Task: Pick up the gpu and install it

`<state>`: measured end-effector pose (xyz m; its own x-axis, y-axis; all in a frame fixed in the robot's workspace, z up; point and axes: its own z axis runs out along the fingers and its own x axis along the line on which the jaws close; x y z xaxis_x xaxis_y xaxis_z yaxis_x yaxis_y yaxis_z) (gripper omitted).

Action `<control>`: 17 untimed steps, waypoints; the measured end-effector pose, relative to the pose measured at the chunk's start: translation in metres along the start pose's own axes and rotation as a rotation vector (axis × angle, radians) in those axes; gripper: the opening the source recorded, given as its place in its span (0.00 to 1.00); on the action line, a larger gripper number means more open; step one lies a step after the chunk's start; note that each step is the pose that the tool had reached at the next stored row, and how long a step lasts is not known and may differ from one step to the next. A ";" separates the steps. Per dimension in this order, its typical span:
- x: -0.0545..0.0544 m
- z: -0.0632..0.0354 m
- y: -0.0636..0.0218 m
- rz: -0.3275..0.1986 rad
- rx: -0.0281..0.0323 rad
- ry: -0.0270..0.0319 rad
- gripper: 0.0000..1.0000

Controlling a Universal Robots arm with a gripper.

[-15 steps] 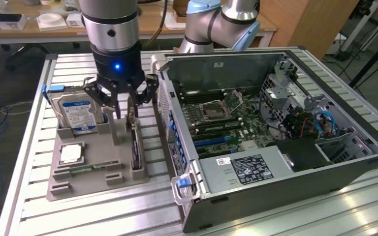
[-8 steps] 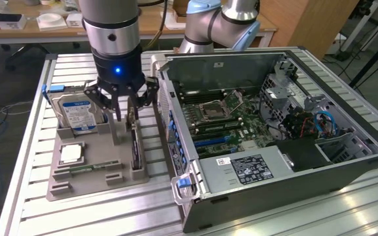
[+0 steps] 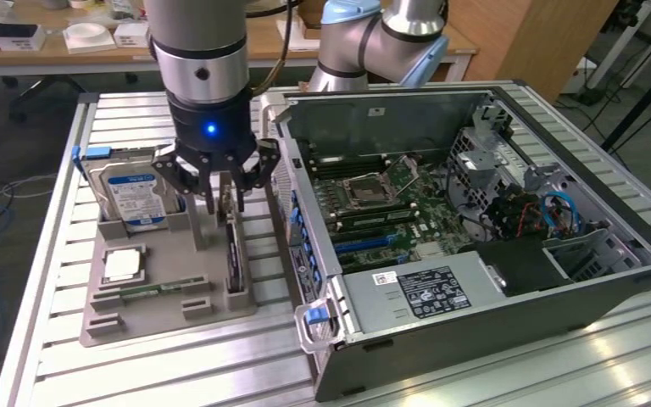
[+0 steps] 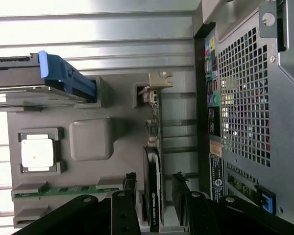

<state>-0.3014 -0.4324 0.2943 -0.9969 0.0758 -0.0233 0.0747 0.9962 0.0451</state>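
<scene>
**A:** How is the gripper (image 3: 226, 202) set?

**B:** Partly open. It hangs low over the grey tray (image 3: 145, 326), with one finger on each side of the gpu (image 4: 154, 147). I can't see either finger touching it.

**A:** And the card itself?

**B:** It stands on edge in a tray slot, with the silver bracket (image 4: 157, 83) at one end.

**A:** Anything crowding it?

**B:** A raised grey block (image 4: 90, 139) on the tray sits near one face. Past the other face, the perforated back wall of the computer case (image 4: 245, 98) is just beside the tray.

**A:** What's the count?

**B:** One hard drive (image 3: 133, 191), upright and well apart from the card. One square processor chip (image 3: 122, 264), lying flat, and one memory stick (image 3: 156, 290), standing on edge. One open case with its motherboard (image 3: 382, 203) exposed. Everything sits on the slatted metal table (image 3: 54, 237)
</scene>
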 end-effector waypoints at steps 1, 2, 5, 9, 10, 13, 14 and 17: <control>0.000 0.0008 -0.0009 0.000 -0.0001 -0.0001 0.43; -0.001 0.0014 -0.0016 0.000 -0.0001 -0.0001 0.43; -0.001 0.0035 -0.0047 0.000 0.0000 0.0000 0.43; -0.002 0.0066 -0.0097 0.000 0.0000 0.0000 0.43; -0.002 0.0074 -0.0108 0.000 0.0000 0.0000 0.43; -0.002 0.0100 -0.0125 0.000 -0.0001 -0.0002 0.43; -0.002 0.0109 -0.0128 0.000 0.0000 -0.0001 0.43; -0.002 0.0144 -0.0130 0.000 0.0000 -0.0004 0.43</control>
<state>-0.2997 -0.4449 0.2794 -0.9968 0.0760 -0.0237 0.0749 0.9962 0.0451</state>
